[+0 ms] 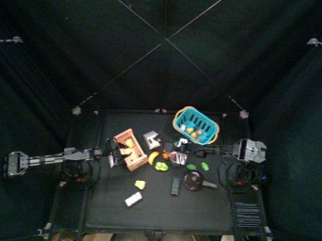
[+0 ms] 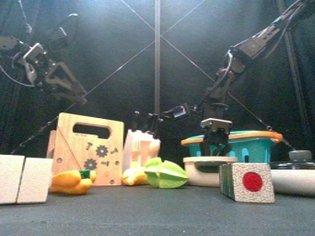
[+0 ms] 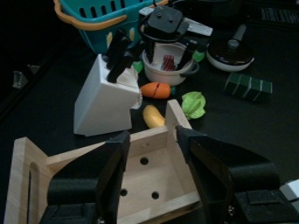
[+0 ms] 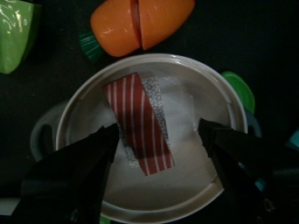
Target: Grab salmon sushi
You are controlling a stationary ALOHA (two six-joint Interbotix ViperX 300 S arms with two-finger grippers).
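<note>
Pink-striped salmon sushi (image 4: pixel 142 121) lies in a white bowl (image 4: pixel 193 79) beneath the right pincer (image 4: pixel 158 149) (jaws wide apart, holding nothing, straddling it).

The right gripper (image 4: pixel 158 144) hangs wide open straight over the white bowl (image 4: pixel 198 83), whose rim rings the salmon sushi (image 4: pixel 140 121) on all sides (the only way in is from above). Just beside the bowl crowd an orange piece (image 4: pixel 140 22) and the teal basket (image 1: pixel 195 120). The tabletop's (image 1: pixel 189 212) front strip lies open.
</note>
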